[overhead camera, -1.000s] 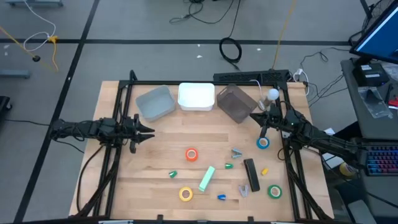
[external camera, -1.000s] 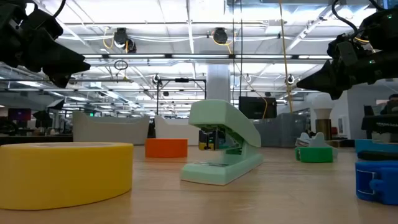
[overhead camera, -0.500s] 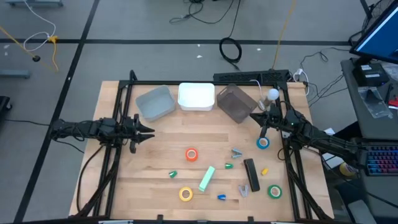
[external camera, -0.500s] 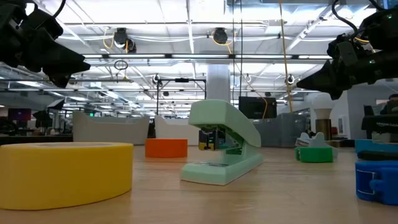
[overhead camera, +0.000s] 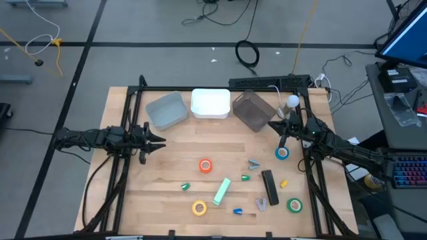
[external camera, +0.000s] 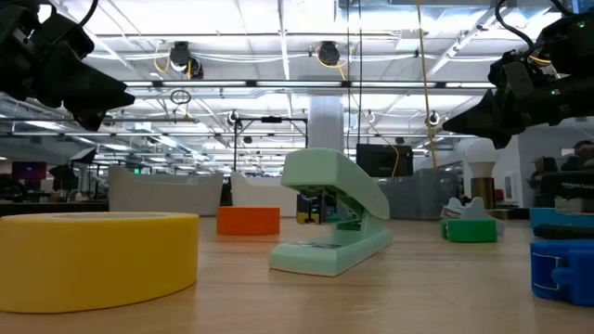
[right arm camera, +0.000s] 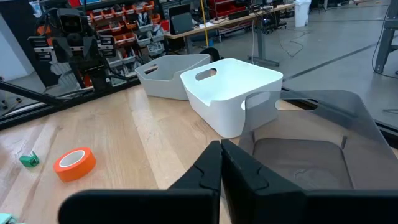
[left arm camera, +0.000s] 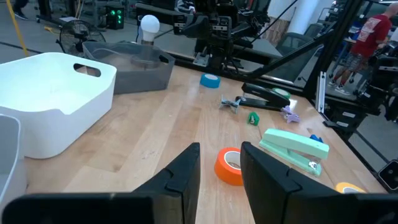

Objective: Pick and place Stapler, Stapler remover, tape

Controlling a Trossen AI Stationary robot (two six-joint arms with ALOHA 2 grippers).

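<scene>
Both grippers empty, left gripper [overhead camera: 160, 141] part-open, right gripper [overhead camera: 275, 126] shut and well clear of the blue ring-shaped tape roll [overhead camera: 282, 153].

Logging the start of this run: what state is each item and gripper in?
Left gripper: open, empty.
Right gripper: shut, empty.
Green stapler: closed, on table.
Black stapler: closed, on table.
White bin: empty.
Orange tape: lying flat.

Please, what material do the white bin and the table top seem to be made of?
White bin: probably moulded plastic, smooth and matte, with rounded corners and a cut-out handle. Table top: looks like light wood, with visible plank seams and grain, and a slight sheen.
</scene>
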